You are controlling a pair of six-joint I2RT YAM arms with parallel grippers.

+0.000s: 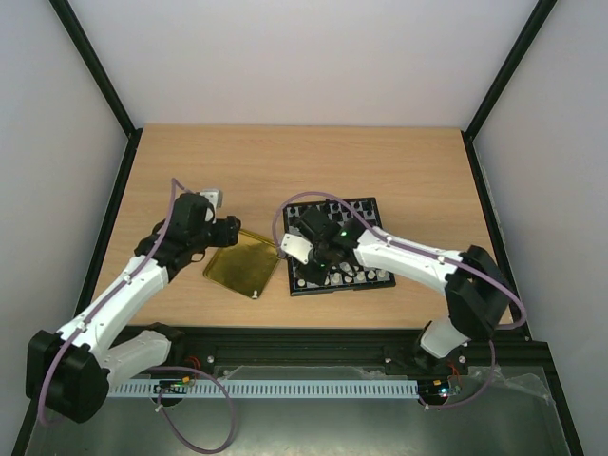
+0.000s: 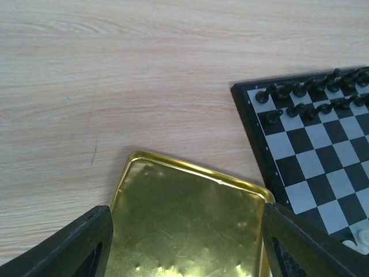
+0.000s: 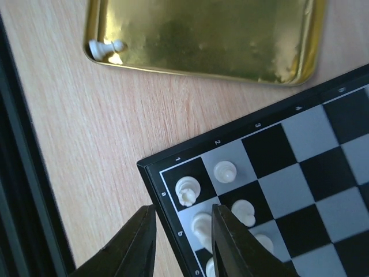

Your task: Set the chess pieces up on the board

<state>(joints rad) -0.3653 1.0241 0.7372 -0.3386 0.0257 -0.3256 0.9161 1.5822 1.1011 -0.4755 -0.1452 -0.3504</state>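
Note:
The board (image 1: 369, 211) lies right of centre, with black chessmen on its far rows and white chess pieces (image 1: 353, 277) on its near rows. In the right wrist view a white rook (image 3: 187, 190), a pawn (image 3: 225, 171) and others stand at the board's corner (image 3: 151, 167). One white piece (image 3: 106, 47) lies on its side in a corner of the gold tray (image 3: 230, 34). My right gripper (image 3: 181, 225) is open and empty just above that board corner. My left gripper (image 2: 187, 254) is open and empty, its fingers (image 2: 69, 248) spread over the gold tray (image 2: 190, 219).
The gold tray (image 1: 244, 261) sits just left of the board, almost touching it. Black chessmen (image 2: 311, 95) fill the board's far rows in the left wrist view. A black frame rail (image 3: 23, 173) runs along the table's near edge. Bare wood lies behind the board.

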